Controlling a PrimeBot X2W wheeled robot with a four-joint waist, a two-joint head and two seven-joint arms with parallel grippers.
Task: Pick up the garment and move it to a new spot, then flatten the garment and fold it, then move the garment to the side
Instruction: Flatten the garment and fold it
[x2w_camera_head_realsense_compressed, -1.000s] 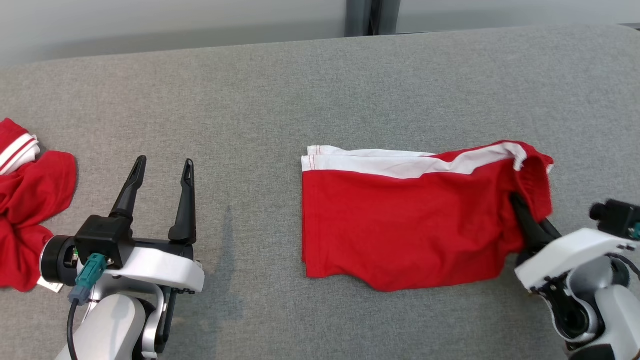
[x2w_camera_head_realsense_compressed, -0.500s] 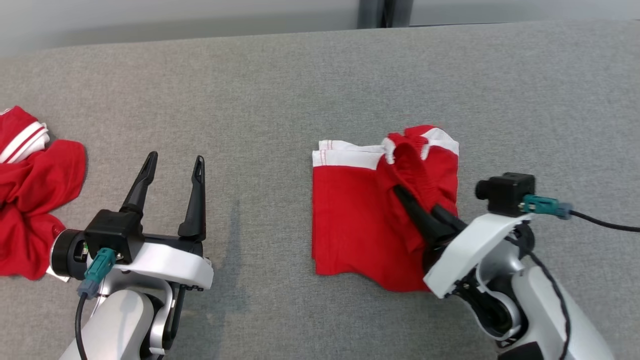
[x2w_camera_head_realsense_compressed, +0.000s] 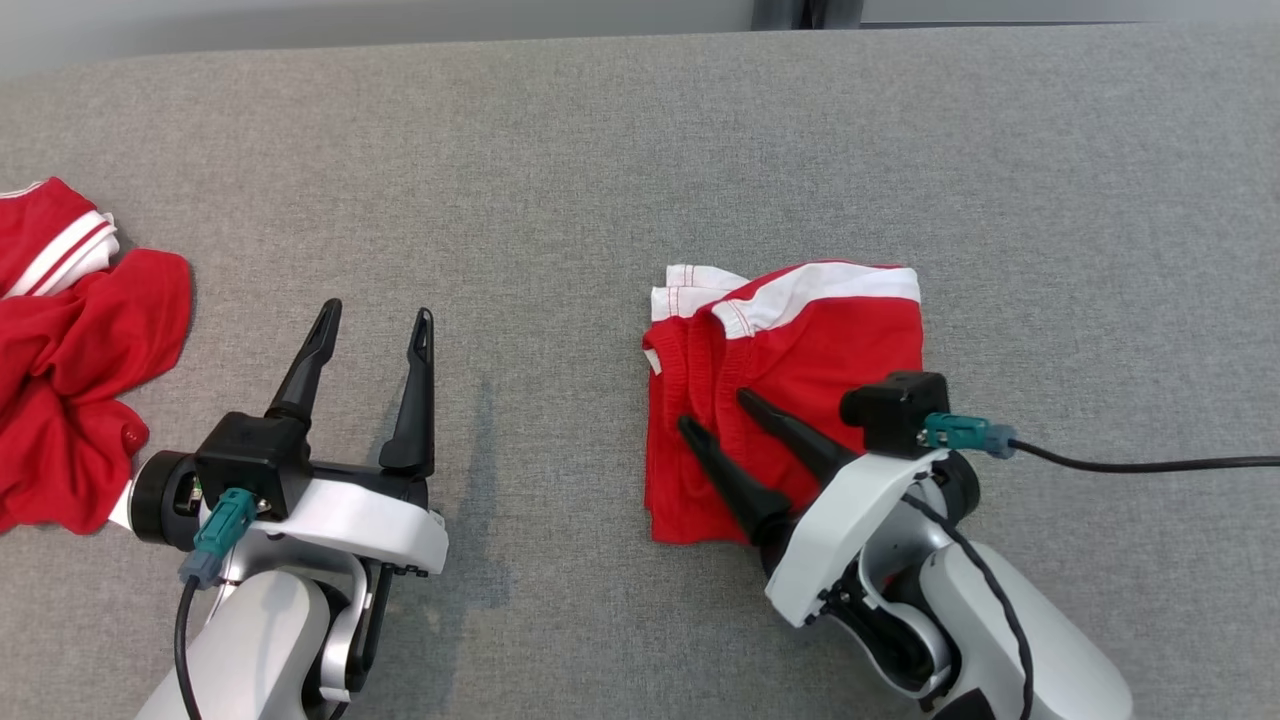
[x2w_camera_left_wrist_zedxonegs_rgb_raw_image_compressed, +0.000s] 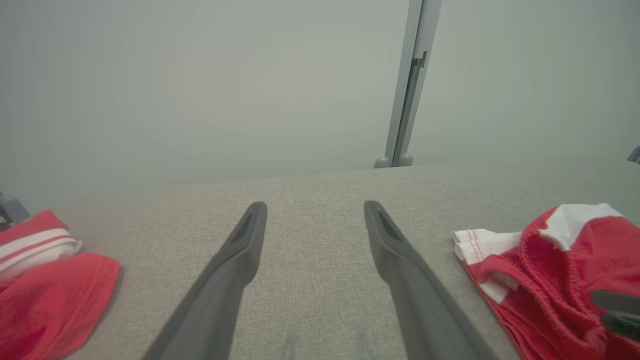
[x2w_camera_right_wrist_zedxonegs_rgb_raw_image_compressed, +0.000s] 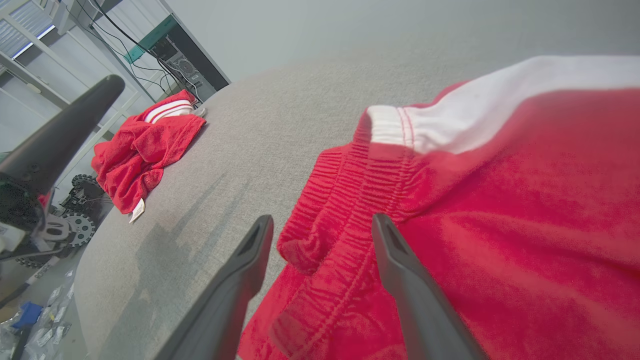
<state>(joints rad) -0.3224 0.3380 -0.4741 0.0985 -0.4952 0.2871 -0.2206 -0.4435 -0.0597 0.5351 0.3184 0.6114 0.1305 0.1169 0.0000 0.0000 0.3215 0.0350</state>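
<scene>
Right gripper (x2w_camera_head_realsense_compressed: 717, 410) spread open, empty, over the 9 o'clock side of the folded garment (x2w_camera_head_realsense_compressed: 830, 340); bunched waistband (x2w_camera_head_realsense_compressed: 700, 345) is best smoothed flat before the garment is gripped.

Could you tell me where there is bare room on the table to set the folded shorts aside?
Bare: the table right of the shorts, and the far strip. Narrower: between shorts and left end effector. Crowded: the left edge, under the crumpled garment.

Right gripper (x2w_camera_head_realsense_compressed: 714, 408) folded the garment (x2w_camera_head_realsense_compressed: 830, 350) leftward, then opened.
</scene>
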